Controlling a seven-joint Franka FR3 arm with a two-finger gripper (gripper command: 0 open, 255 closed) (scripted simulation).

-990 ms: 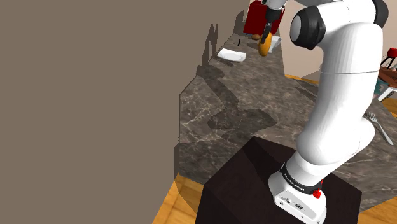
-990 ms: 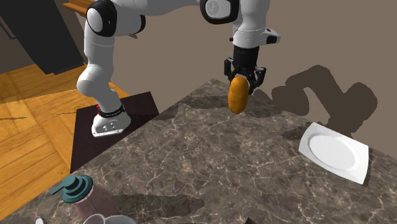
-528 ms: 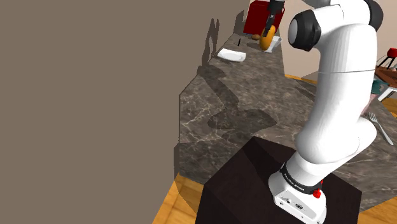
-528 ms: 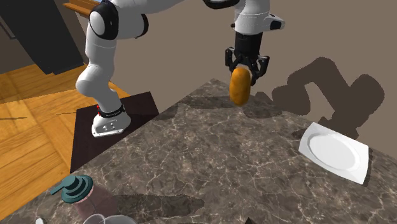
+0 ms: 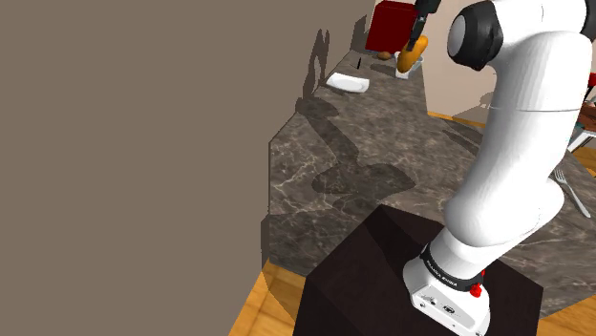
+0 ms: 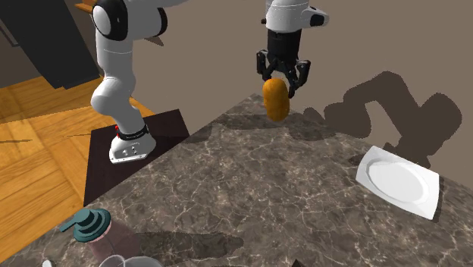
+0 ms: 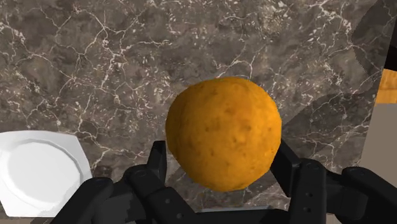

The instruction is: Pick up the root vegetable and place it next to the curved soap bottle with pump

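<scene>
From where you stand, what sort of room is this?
Probably a home kitchen: a dark veined stone countertop, a white plate on it, a fork and a wooden floor. The gripper holds an orange vegetable above the countertop.

My black gripper (image 6: 282, 80) clasps a speckled orange root vegetable (image 7: 222, 133); beneath it, dark white-veined marble counter (image 7: 95, 63), plain white plate (image 7: 38, 168).
</scene>
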